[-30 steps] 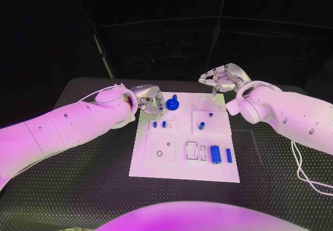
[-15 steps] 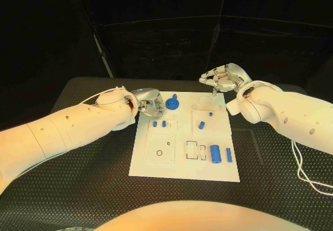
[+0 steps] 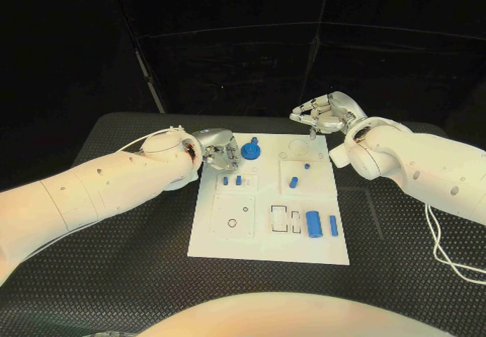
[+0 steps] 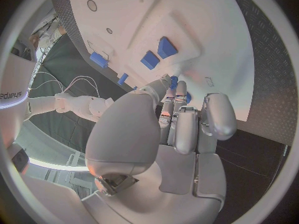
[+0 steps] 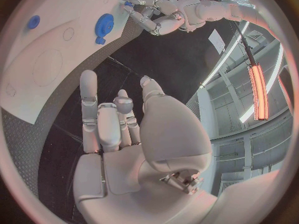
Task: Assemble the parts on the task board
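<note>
Blue gear (image 3: 251, 152) sits at the far end of the task board (image 3: 243, 242), w/ a small blue knob just beyond it. Left hand (image 3: 219, 150) is right beside it, on the gear's left, fingers curled, a small blue piece held at the fingertips. Right hand (image 3: 326, 112) hovers off the board's far right corner, fingers loosely spread, holding nothing. Left is clearly nearer, so prob its move.

White task board (image 3: 231, 242), blue parts (image 3: 315, 225), black diamond-textured table (image 3: 121, 260), silver hands on white arms (image 3: 91, 186).
</note>
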Controlling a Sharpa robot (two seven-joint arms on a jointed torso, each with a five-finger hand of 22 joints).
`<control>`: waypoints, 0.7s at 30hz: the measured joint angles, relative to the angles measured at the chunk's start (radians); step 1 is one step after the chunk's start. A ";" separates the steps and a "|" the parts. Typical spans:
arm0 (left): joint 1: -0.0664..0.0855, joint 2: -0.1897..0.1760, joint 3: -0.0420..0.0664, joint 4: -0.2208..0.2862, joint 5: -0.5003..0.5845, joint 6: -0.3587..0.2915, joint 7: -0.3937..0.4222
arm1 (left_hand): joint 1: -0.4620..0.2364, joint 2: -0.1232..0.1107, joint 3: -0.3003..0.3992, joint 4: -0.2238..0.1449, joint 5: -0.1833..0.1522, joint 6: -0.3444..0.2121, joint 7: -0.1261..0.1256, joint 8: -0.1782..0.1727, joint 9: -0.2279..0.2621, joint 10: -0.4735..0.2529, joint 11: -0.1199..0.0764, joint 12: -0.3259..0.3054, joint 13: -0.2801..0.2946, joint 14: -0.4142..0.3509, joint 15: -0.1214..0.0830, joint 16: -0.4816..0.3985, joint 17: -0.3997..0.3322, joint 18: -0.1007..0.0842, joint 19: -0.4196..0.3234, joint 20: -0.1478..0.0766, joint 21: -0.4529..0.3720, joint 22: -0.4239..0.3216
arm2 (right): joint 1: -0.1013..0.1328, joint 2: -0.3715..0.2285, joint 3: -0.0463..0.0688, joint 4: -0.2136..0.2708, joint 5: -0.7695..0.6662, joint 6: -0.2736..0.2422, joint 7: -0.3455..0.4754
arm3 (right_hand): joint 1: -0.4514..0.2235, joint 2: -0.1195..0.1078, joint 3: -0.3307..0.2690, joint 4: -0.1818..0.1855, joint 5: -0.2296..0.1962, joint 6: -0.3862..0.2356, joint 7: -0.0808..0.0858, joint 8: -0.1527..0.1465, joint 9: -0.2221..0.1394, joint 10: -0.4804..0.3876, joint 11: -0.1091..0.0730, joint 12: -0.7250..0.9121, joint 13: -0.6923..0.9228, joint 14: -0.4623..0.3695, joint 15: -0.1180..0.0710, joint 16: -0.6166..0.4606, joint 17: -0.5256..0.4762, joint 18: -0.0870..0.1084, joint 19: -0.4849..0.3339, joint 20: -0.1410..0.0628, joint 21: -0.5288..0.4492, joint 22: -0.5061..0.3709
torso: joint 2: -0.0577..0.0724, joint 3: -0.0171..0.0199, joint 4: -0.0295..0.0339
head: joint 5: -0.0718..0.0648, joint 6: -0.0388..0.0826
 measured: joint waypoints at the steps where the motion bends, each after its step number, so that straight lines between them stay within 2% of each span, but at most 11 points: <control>1: 0.000 0.000 0.000 0.000 0.000 0.000 0.000 | 0.000 0.000 0.000 0.000 0.000 0.000 0.000 0.000 0.000 0.000 0.000 0.000 0.000 0.000 0.000 0.000 0.000 0.000 0.000 0.000 0.000 0.000 | 0.000 0.000 0.000 0.000 0.000 0.000 0.000 | 0.000 0.000 0.000 0.000 0.000 0.000 0.000 0.000 0.000 0.000 0.000 0.000 0.000 0.000 0.000 0.000 0.000 0.000 0.000 0.000 0.000 0.000 | 0.000 0.0000 0.0000 | 0.000 0.000; 14: 0.000 0.008 0.000 -0.005 0.000 0.002 -0.001 | 0.000 0.000 0.003 -0.003 0.000 0.000 0.000 0.000 0.000 0.004 -0.004 -0.005 0.000 0.000 0.000 0.000 0.000 0.000 0.000 0.000 0.000 0.000 | 0.000 0.001 0.000 0.000 0.000 0.000 0.000 | 0.000 0.000 0.000 0.000 0.000 0.000 0.000 0.000 0.000 0.000 0.000 0.005 0.001 0.000 0.000 0.000 0.003 0.000 0.004 0.004 0.000 0.001 | 0.000 0.0000 0.0000 | -0.001 -0.001; 19: 0.001 0.013 0.000 -0.012 0.000 0.013 -0.008 | -0.021 -0.009 0.006 0.000 0.000 0.000 0.000 -0.012 -0.005 0.004 -0.004 -0.019 -0.003 0.000 0.000 0.000 -0.006 0.000 0.000 0.000 0.000 0.000 | 0.000 0.001 0.000 0.000 0.000 0.001 0.000 | 0.000 0.000 0.000 0.000 0.000 0.000 0.000 0.000 0.000 0.000 0.000 0.005 0.001 0.000 0.000 0.000 0.003 0.000 0.004 0.004 0.000 0.001 | 0.000 0.0001 -0.0001 | -0.002 -0.001; 21: 0.001 0.014 0.000 -0.014 0.000 0.020 -0.011 | -0.028 -0.015 0.006 0.000 0.000 0.000 0.000 -0.017 -0.008 -0.004 0.004 -0.028 -0.005 0.000 0.000 0.000 -0.010 0.000 0.000 0.000 0.000 0.000 | 0.000 0.000 0.000 0.000 0.000 0.001 0.000 | 0.000 0.000 0.000 0.000 0.000 0.000 0.000 0.000 0.000 0.000 0.000 0.005 0.001 0.000 0.000 0.000 0.002 0.000 0.004 0.004 0.000 0.001 | 0.000 0.0003 -0.0001 | -0.003 -0.002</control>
